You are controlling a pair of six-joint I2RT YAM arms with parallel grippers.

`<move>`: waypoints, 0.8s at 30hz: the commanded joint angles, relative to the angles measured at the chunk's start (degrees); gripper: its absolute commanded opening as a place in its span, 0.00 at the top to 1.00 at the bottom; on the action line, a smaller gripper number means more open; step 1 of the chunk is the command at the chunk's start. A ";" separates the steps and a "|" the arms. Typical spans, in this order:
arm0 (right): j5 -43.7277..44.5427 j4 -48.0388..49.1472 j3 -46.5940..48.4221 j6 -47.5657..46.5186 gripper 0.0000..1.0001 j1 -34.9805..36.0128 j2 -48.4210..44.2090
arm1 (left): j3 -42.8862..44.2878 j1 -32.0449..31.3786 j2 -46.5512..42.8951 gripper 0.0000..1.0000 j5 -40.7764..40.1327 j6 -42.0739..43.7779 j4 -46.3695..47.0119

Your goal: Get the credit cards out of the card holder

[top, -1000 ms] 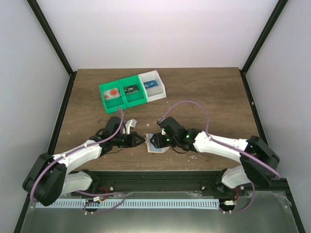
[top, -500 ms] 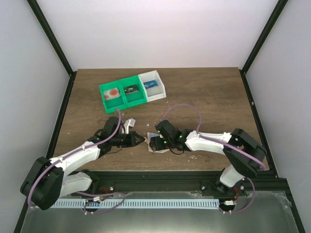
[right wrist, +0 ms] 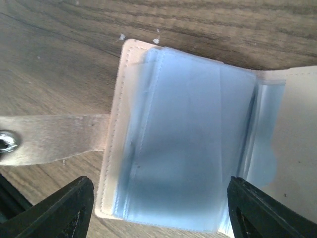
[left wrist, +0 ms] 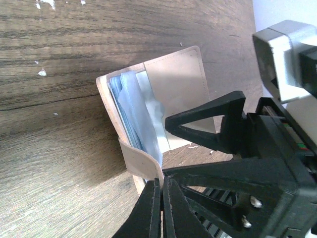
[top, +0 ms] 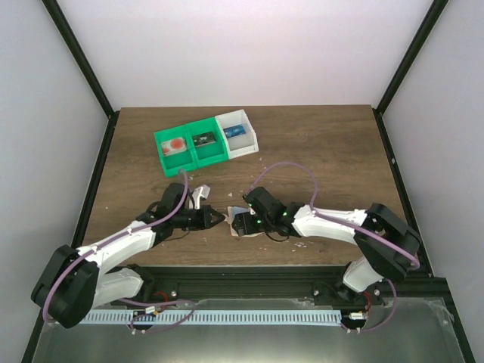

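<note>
At left, left gripper (left wrist: 159, 186) pinched closed on the tan tab of the card holder (left wrist: 176, 84), spread open on the table (top: 325, 144) between both arms, near the front edge. Best pinned there while lowering the right gripper (right wrist: 158, 181), jaws spread wide and holding nothing, onto one edge of the light blue plastic sleeves (right wrist: 188, 148), then drawing any credit cards out flat. Pinch on the tab clear only from the left wrist; full sleeve face only from the right wrist; overhead, holder mostly hidden under fingers.
</note>
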 commanded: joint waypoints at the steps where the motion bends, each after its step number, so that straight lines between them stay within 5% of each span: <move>1: -0.49 1.71 -0.93 -0.62 0.25 0.46 -2.55 | -0.47 0.05 -0.63 1.00 -0.06 0.07 0.82; 10: 1.35 1.17 -0.81 0.27 0.34 0.47 -1.10 | 0.21 0.00 0.66 1.00 -0.10 1.09 0.07; 24: 2.94 0.82 -0.80 0.50 0.30 0.47 2.27 | 1.03 0.00 1.11 1.00 0.09 1.14 -0.09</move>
